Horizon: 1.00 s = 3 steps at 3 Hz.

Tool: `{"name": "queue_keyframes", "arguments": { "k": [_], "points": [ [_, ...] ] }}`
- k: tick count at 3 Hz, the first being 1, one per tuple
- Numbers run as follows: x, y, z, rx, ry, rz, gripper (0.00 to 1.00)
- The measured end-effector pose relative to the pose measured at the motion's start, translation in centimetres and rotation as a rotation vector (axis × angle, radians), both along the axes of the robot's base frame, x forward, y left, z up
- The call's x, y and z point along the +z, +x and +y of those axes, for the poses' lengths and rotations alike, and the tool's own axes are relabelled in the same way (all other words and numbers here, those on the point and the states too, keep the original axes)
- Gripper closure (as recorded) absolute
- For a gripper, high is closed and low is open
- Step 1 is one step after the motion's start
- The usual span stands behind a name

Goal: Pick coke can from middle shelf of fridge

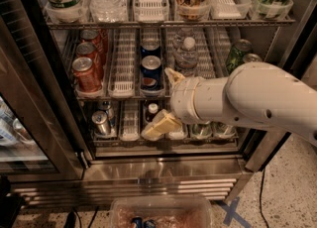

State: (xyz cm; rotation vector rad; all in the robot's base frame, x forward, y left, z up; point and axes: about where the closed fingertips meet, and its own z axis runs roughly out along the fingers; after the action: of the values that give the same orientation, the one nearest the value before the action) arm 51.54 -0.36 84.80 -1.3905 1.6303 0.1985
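gripper is in front of the open fridge, centre-right, on the white arm that comes in from the right. Fingers are spread wide apart and hold nothing. The upper finger sits at the front edge of the middle shelf, between the Pepsi can and the water bottle. The lower finger hangs down in front of the shelf below, just beside a dark bottle with a white cap.

coke can is upright at the front of the leftmost lane of the middle shelf, with two more red cans lined up behind it. It is well to the left of both fingers and not between them, no contact. A white slotted lane tray and the Pepsi lane lie between it and the gripper. The upper finger is at roughly the same height as the can and the lower finger is below it.

Other items:
- green can on the right of the middle shelf, partly behind the arm
- silver-topped can on the lower shelf, left
- clear plastic bin on the floor in front of the fridge base

The wrist blocks part of the lower shelf's right lanes.
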Motion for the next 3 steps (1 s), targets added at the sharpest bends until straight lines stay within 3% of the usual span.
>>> {"name": "queue_keyframes", "arguments": {
  "k": [1, 3],
  "points": [
    [-1.3, -0.4, 2.5, 0.001, 0.064, 0.002, 0.0],
    [-1.5, -1.1, 13.0, 0.005, 0.262, -0.057, 0.0]
  ]
}}
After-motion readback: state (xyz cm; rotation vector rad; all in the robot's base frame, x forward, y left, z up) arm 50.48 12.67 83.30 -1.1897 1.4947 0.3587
